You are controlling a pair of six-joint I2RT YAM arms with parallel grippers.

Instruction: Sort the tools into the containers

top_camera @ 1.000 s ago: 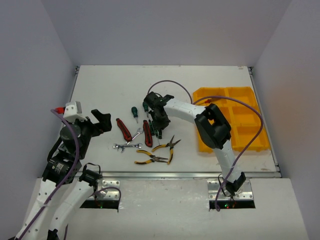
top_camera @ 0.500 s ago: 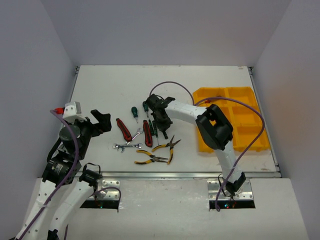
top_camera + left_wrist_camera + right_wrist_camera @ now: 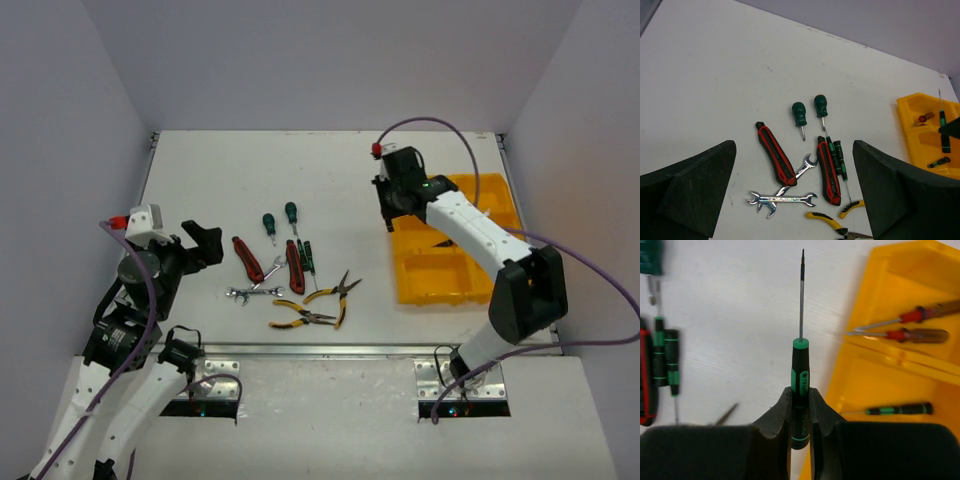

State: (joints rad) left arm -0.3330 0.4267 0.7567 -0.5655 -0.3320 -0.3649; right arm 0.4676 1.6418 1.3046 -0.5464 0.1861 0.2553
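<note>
My right gripper (image 3: pixel 800 415) is shut on a slim green-and-black screwdriver (image 3: pixel 800 385), tip pointing away, held over the left edge of the yellow tray (image 3: pixel 875 385). In the top view that gripper (image 3: pixel 393 215) hangs by the tray's (image 3: pixel 480 290) far left corner. The tray holds two red-handled screwdrivers (image 3: pixel 920 315) and a green-black one (image 3: pixel 900 409). My left gripper (image 3: pixel 794 145) is open and empty, to the left of the tool pile. The pile has red cutters (image 3: pixel 774 155), wrenches (image 3: pixel 782 200), green screwdrivers (image 3: pixel 799 112) and yellow pliers (image 3: pixel 300 318).
The tools lie in a cluster (image 3: pixel 290 270) in the middle-left of the white table. Grey walls close in the table on three sides. The right arm's purple cable (image 3: pixel 590 260) loops over the tray's right side.
My right arm has swung from the tool pile to the tray's left edge, carrying the slim green-black screwdriver. The left arm has not moved.
</note>
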